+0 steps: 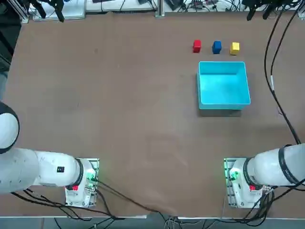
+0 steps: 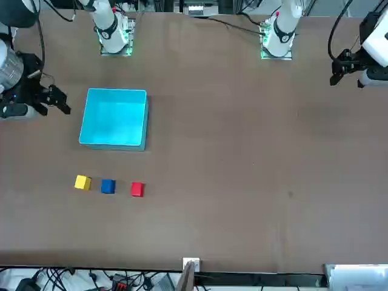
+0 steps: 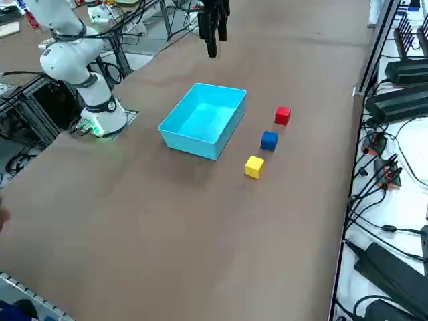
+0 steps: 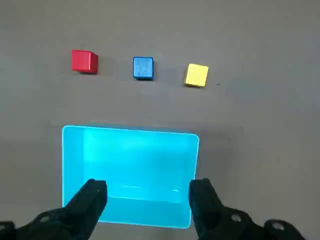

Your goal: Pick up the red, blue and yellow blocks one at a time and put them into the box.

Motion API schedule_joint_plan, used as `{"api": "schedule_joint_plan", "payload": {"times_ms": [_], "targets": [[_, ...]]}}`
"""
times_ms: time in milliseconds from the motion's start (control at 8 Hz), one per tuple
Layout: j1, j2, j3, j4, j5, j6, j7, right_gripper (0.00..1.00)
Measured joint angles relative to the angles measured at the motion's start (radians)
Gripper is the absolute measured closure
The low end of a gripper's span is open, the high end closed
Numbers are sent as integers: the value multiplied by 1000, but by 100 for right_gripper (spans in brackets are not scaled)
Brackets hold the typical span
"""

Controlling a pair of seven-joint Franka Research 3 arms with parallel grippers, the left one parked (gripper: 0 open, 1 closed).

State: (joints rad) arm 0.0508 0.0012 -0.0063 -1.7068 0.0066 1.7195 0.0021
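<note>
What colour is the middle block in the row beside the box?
Blue; it shows best in the right wrist view.

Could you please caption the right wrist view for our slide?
Open right gripper hovers above the empty box; red, blue and yellow blocks line up beyond it.

Three small cubes are sitting in a neat row on the counter: red block [image 1: 197, 46], blue block [image 1: 217, 46], yellow block [image 1: 234, 47], each apart from its neighbour. Just beside them the shallow cyan box [image 1: 224, 101] is lying flat, holding nothing.
</note>
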Motion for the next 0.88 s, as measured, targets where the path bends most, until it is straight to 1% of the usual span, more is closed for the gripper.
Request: {"api": "schedule_joint_plan", "payload": {"times_ms": [500,625,750,875], "targets": [[3,5,12,6,-2,-8,0,0],[13,27,19,11,-2,-4,1,0],[35,74,23,35,-2,2,20,0],[61,142,25,79,-2,17,46,0]]}}
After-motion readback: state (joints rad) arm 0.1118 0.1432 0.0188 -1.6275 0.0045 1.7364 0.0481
